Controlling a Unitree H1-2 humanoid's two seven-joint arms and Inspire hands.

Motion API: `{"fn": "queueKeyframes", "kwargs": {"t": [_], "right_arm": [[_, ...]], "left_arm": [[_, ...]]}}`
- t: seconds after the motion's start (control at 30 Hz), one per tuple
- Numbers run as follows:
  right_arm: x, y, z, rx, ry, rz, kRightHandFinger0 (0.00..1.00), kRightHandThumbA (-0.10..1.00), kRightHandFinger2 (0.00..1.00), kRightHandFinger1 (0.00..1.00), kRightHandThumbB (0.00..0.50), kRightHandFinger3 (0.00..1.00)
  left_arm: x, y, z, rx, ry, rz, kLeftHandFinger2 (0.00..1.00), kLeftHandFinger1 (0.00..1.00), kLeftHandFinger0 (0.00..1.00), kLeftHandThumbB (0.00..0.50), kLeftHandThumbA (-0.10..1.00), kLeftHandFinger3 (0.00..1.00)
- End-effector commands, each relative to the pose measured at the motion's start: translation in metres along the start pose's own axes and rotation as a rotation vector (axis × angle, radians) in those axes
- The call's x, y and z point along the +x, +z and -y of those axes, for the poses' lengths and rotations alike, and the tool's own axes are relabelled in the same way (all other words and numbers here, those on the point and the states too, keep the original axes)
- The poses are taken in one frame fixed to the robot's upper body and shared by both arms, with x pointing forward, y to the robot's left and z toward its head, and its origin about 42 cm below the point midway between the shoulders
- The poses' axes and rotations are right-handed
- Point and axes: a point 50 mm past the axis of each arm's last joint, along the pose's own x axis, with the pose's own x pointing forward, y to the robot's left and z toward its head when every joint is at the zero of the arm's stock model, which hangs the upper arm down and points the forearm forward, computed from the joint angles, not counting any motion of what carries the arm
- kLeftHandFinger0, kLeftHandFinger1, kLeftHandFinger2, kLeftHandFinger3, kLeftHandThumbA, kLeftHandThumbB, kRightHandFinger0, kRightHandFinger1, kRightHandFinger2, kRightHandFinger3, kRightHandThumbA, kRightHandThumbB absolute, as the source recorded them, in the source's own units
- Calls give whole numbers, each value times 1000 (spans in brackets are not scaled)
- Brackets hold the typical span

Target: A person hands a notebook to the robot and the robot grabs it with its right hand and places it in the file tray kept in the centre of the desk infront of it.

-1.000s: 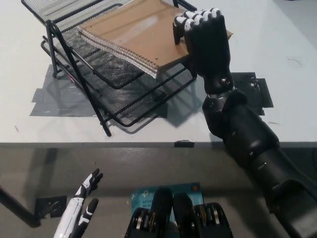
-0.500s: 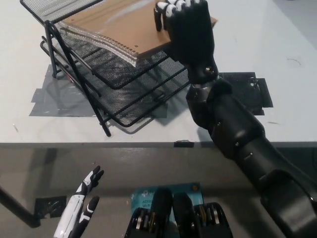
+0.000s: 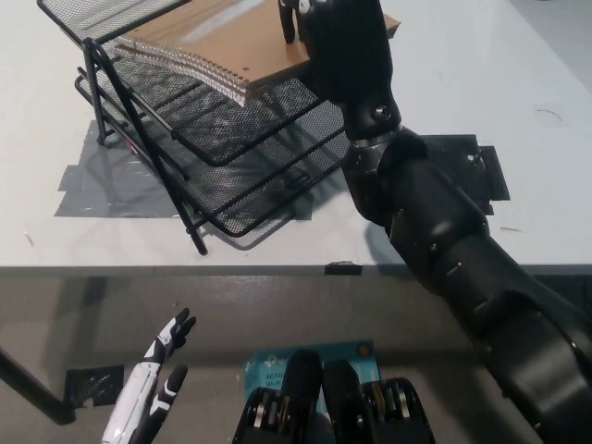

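Over the upper tier of the black wire-mesh file tray (image 3: 139, 129), a brown spiral-bound notebook (image 3: 227, 42) is held by the right hand (image 3: 338, 37). The black fingers are seen curled over the notebook's top cover at the right edge, so the hand is closed on the notebook. The notebook is tilted, with its wire-bound edge turned toward the tray's front and lying just above the mesh of the tier below it; whether that edge touches the mesh cannot be told. Part of the notebook's far side is cut off by the picture's top edge. The black right arm is stretched from the lower right, past the tray's right side, up to the notebook.

The tray is set on a pale desk (image 3: 518, 111), over patches of dark grey tape (image 3: 102, 180) stuck to the desk under and beside it. Another patch of the same tape is seen on the desk to the tray's right, partly hidden behind the arm.

Well below the tray, off the desk's near edge, the white left hand (image 3: 159, 370) is at rest with its fingers apart and nothing held.
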Motion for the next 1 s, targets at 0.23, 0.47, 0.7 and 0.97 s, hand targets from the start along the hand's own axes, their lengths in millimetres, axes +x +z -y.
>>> {"fn": "queueKeyframes", "kwargs": {"t": [0.23, 0.47, 0.7, 0.97], "right_arm": [[43, 11, 4, 19, -128, 22, 0, 680, 98, 0, 0, 3], [47, 31, -2, 46, -157, 1, 0, 773, 86, 0, 0, 13], [45, 46, -9, 42, -97, 44, 0, 926, 146, 0, 0, 46], [54, 57, 7, 156, 148, 111, 40, 874, 347, 90, 39, 424]], "left_arm": [[8, 11, -4, 18, -6, 52, 1000, 1000, 1000, 345, 1000, 1000], [9, 12, -3, 18, -11, 46, 1000, 1000, 1000, 335, 1000, 1000], [11, 14, -1, 23, -20, 54, 1000, 1000, 1000, 317, 1000, 1000], [13, 16, -4, 20, -13, 46, 1000, 1000, 1000, 341, 1000, 1000]]}}
